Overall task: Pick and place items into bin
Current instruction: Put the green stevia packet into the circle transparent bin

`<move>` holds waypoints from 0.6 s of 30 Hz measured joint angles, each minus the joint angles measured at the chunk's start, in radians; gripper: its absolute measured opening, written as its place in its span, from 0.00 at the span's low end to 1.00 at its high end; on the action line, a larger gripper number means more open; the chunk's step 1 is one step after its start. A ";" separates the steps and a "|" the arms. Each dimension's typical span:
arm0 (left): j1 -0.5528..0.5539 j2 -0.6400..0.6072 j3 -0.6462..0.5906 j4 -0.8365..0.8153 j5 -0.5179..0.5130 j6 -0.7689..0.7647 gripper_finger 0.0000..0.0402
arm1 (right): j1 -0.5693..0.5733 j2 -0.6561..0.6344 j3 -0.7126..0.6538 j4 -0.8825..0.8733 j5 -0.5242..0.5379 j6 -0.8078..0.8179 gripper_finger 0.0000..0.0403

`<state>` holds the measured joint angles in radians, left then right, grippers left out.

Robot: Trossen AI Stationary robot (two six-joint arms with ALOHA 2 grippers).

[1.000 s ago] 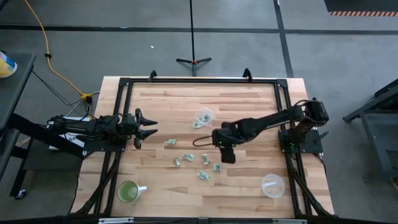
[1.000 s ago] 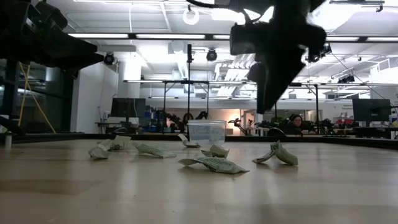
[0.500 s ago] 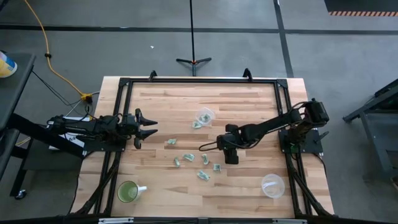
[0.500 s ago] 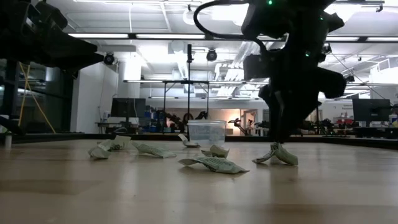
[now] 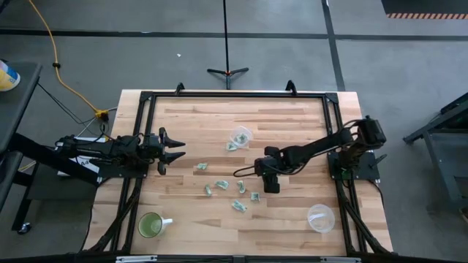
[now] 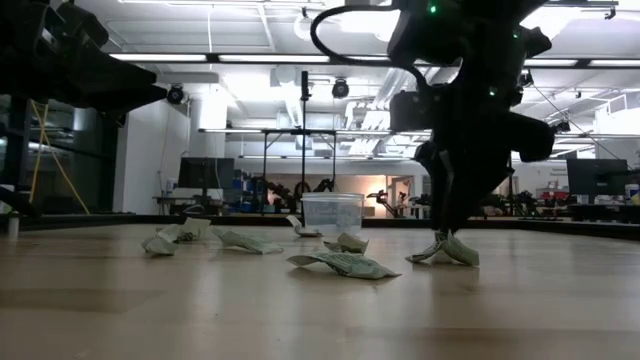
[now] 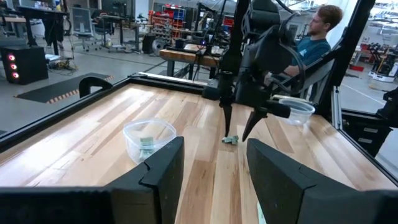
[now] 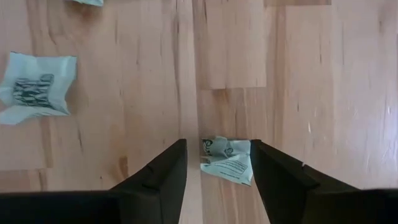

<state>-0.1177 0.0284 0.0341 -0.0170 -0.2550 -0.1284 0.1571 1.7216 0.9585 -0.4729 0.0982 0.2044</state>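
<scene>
Several small pale green-and-white scraps [image 5: 221, 185] lie flat on the wooden table near its middle. My right gripper [image 5: 268, 187] points straight down, its open fingers low on either side of one scrap [image 8: 227, 158], which the low view shows lying on the table [image 6: 447, 250]. Another scrap [image 8: 37, 90] lies farther off. A clear plastic bin [image 5: 239, 136] stands beyond them with a scrap inside. My left gripper [image 5: 174, 150] waits open at the table's left side, level, pointing at the middle. My right gripper [image 8: 218, 144] comes from above with one open finger on each side of the scrap on the table. The scrap's edge [image 8: 247, 152] reaches one finger. Whether that finger touches it, I cannot tell.
A second clear container [image 5: 320, 217] stands near the table's right near corner. A green mug with a white handle [image 5: 151, 225] stands at the left near corner. A dark frame [image 5: 234, 95] borders the table. A person sits beyond the table in the left wrist view [image 7: 314, 37].
My right gripper came down from well above the table until its fingertips stood at the scrap, shifting slightly toward the near and right edges. It has kept nearly still for the last half second. The scraps have not moved.
</scene>
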 joint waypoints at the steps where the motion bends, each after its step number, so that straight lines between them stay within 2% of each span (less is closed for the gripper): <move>1: 0.000 0.000 0.000 0.000 0.000 0.000 0.52 | 0.000 0.005 0.000 0.001 0.001 -0.001 0.42; 10: 0.000 0.000 0.000 0.000 -0.003 0.000 0.52 | 0.000 0.026 0.000 0.000 0.023 0.002 0.38; 18: 0.000 0.000 0.000 0.000 -0.003 0.000 0.52 | 0.000 0.026 0.000 -0.008 -0.012 -0.002 0.14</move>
<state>-0.1178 0.0281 0.0341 -0.0170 -0.2577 -0.1286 0.1570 1.7473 0.9585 -0.4811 0.0863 0.2020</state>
